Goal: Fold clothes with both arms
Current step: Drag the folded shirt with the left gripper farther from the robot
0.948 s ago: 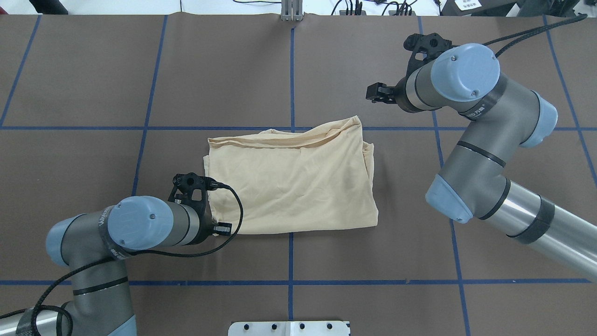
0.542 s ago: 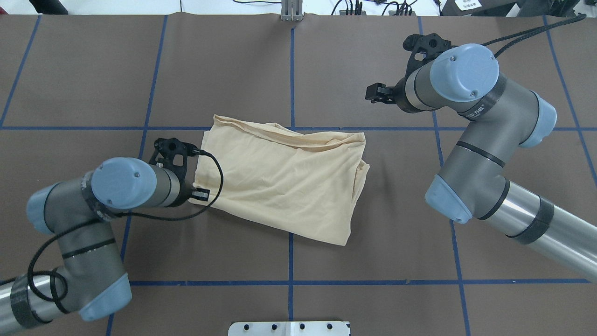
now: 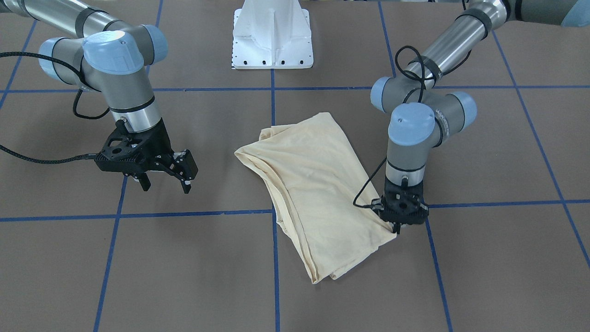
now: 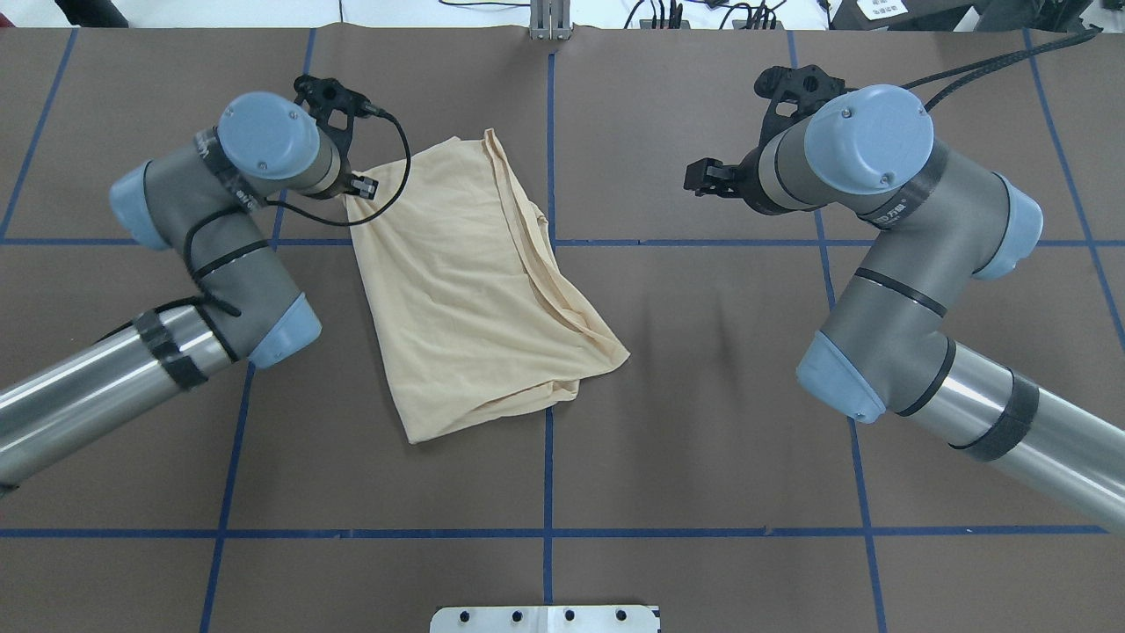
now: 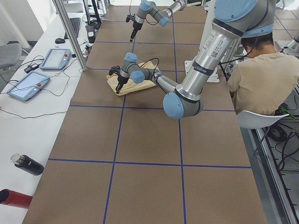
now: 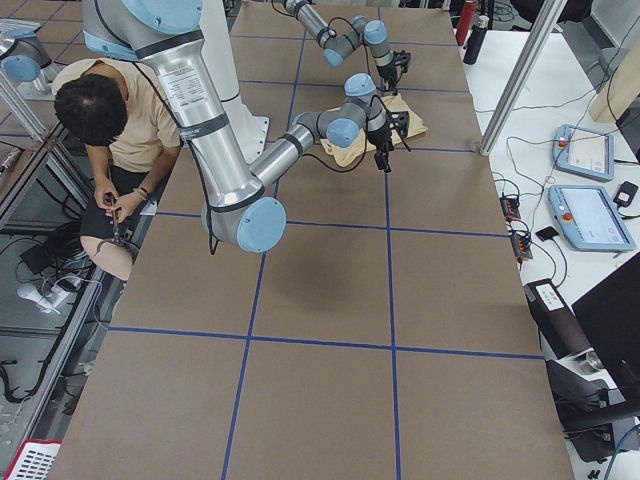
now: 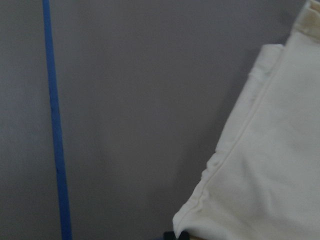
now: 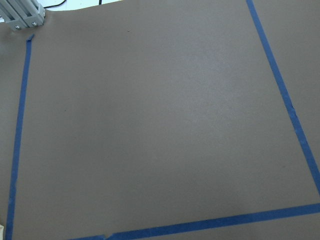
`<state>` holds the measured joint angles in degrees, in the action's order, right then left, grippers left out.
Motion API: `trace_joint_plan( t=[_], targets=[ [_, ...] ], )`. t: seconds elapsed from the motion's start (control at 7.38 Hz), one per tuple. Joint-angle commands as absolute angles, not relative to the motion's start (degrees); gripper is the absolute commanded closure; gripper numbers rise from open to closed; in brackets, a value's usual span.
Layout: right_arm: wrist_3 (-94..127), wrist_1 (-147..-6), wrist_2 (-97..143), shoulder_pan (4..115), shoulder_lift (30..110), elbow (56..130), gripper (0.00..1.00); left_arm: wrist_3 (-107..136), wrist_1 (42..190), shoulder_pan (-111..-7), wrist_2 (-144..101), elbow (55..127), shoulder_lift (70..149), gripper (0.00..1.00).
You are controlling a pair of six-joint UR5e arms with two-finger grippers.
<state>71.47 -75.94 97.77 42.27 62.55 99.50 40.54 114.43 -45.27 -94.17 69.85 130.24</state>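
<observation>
The cream-yellow shirt (image 4: pixel 457 290) lies folded and slanted on the brown table; it also shows in the front view (image 3: pixel 313 184). Its print and neck label are hidden. My left gripper (image 3: pixel 396 229) points down at a slant and is shut on the shirt's far-left corner, which in the overhead view sits just under the wrist (image 4: pixel 353 199). The left wrist view shows the shirt's hemmed edge (image 7: pixel 270 150) close up. My right gripper (image 3: pixel 165 185) is open and empty. It hangs above bare table well to the right of the shirt, also seen in the overhead view (image 4: pixel 707 178).
The white pedestal base (image 3: pixel 272 37) stands at the table's near edge. Blue tape lines (image 4: pixel 548 158) grid the brown cover. A metal post (image 4: pixel 549 22) stands at the far edge. An operator (image 5: pixel 266 79) sits beside the table; tablets (image 5: pixel 28 84) and bottles (image 5: pixel 25 163) lie on the side bench.
My left gripper has pulled the shirt's corner from the near left toward the far side, and the shirt has swung round from lying level to slanted. The right arm has hardly moved.
</observation>
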Motion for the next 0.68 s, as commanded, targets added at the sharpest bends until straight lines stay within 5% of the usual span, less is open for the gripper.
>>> trace_joint_plan(
  t=[0.0, 0.14, 0.41, 0.54],
  targets=[
    [71.5, -75.9, 97.7, 42.2, 62.4, 99.4, 0.00, 38.9, 120.3, -47.5, -94.2, 54.0, 142.7, 1.00],
    [71.5, -75.9, 97.7, 42.1, 62.3, 99.4, 0.00, 38.6, 120.4, -47.5, -94.2, 54.0, 142.6, 1.00],
    [71.6, -75.9, 97.6, 42.0, 62.2, 99.3, 0.00, 34.8, 122.5, -48.2, -94.3, 54.8, 141.3, 0.00],
    [73.4, -76.0, 97.6, 41.6, 61.5, 99.2, 0.00, 34.3, 124.1, -48.8, -94.9, 57.4, 139.2, 0.00]
  ],
)
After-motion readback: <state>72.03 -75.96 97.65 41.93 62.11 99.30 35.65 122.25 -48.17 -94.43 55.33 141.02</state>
